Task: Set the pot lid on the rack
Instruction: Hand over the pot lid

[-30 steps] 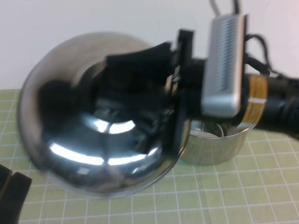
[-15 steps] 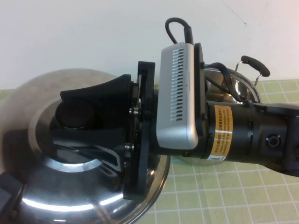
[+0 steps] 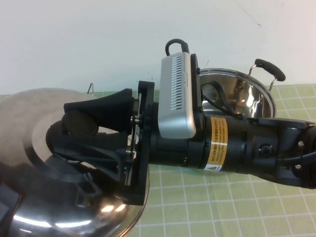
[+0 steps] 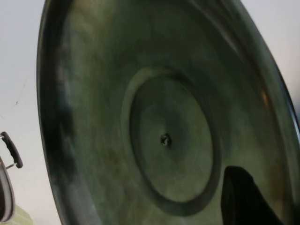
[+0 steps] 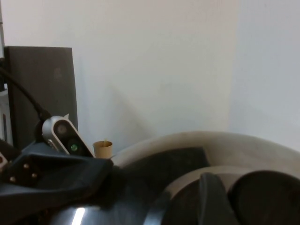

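Note:
The pot lid point(image 3: 54, 197), shiny domed steel, fills the lower left of the high view, tilted with its dome facing up toward the camera. My right gripper point(image 3: 74, 126) reaches in from the right and is shut on the lid's black knob point(image 3: 81, 123). The knob point(image 5: 267, 197) and one finger point(image 5: 211, 199) also show in the right wrist view. A thin wire tip point(image 3: 91, 88), apparently one of the rack's uprights, pokes up behind the lid's far rim; the rack's tray is hidden. My left gripper is at the lid's left rim. Its wrist view shows the lid's underside point(image 4: 168, 140) and one dark finger point(image 4: 243, 199).
The deep steel pot point(image 3: 247, 98) with black handles point(image 3: 270, 69) stands at the back right on the green grid mat point(image 3: 222, 207), partly behind my right arm. A white wall rises behind. The right wrist view shows my left arm's camera point(image 5: 63, 133) and a dark panel point(image 5: 42, 89).
My right gripper has carried the lid left and lower across the high view, and the lid has tipped flatter. More of the pot has come into view behind the arm.

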